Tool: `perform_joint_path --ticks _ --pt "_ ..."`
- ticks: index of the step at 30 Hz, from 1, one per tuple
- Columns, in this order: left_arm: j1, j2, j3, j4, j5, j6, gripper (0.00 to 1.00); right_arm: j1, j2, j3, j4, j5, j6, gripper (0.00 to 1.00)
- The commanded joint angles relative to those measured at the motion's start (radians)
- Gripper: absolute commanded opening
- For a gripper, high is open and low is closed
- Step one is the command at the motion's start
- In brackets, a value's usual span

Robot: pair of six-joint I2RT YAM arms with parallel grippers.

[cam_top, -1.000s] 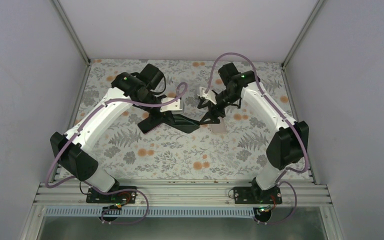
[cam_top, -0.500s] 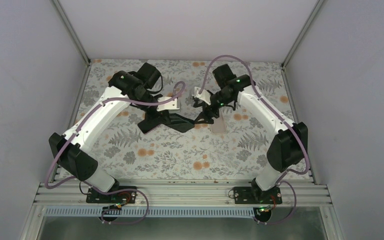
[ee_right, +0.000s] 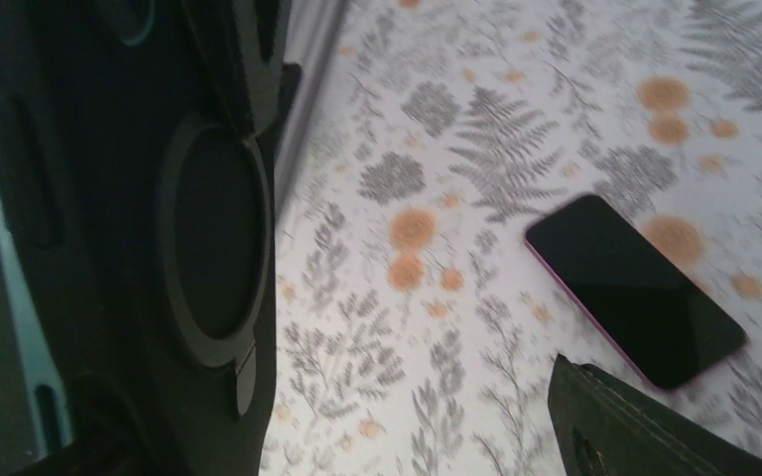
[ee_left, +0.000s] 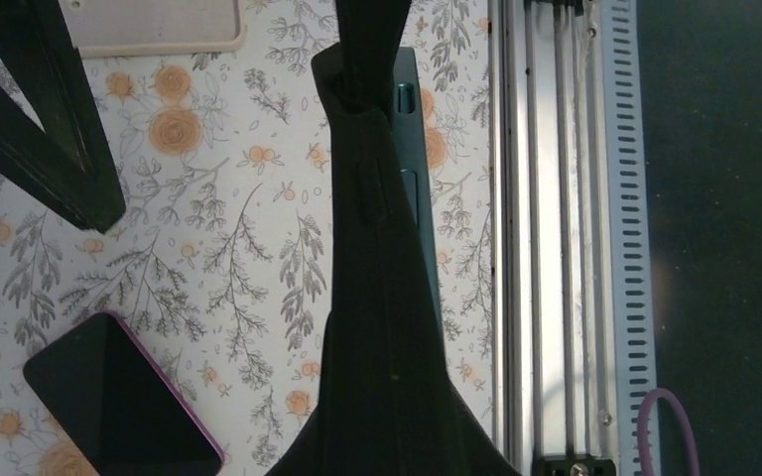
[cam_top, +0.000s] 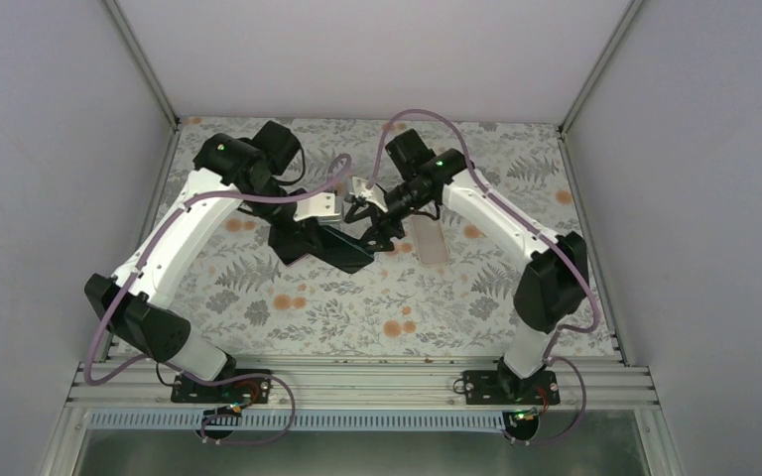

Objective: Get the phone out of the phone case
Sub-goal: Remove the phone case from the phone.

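Observation:
My left gripper is shut on a black phone case and holds it edge-on above the table. In the left wrist view the gripper pinches the case, and a teal phone edge shows along its side. In the right wrist view the case shows a round ring on its back. My right gripper is open beside the case's free end, not gripping it; its midpoint is over bare table, with one finger at lower right.
A dark phone with a pink rim lies flat on the floral table under the left gripper; it also shows in both wrist views. A pale beige case lies flat to the right. The metal rail runs along the near edge.
Both grippers have moved left. The left gripper carried the black case left, and the right gripper followed it, away from the beige case.

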Motion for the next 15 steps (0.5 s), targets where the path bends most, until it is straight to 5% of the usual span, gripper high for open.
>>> perform_joint_path --ticks 1,3,7,9,12,15 --pt "0.006 -0.017 0.060 0.198 0.247 0.024 0.02 0.094 0.106 0.108 -0.100 -0.364 -0.111 0.84" --pt "0.038 -0.010 0.075 0.235 0.192 -0.014 0.02 0.123 0.162 0.161 -0.238 -0.412 -0.218 0.74" --pt "0.080 -0.002 0.087 0.324 0.046 -0.087 0.02 0.135 0.210 0.216 -0.298 -0.414 -0.242 0.28" --pt "0.083 -0.015 0.088 0.338 0.036 -0.094 0.05 0.121 0.206 0.222 -0.299 -0.405 -0.238 0.17" --pt "0.084 -0.049 0.091 0.346 0.021 -0.092 0.37 0.082 0.188 0.218 -0.292 -0.399 -0.232 0.05" --pt "0.087 -0.068 0.118 0.337 0.007 -0.093 0.55 0.011 0.175 0.214 -0.271 -0.411 -0.213 0.03"
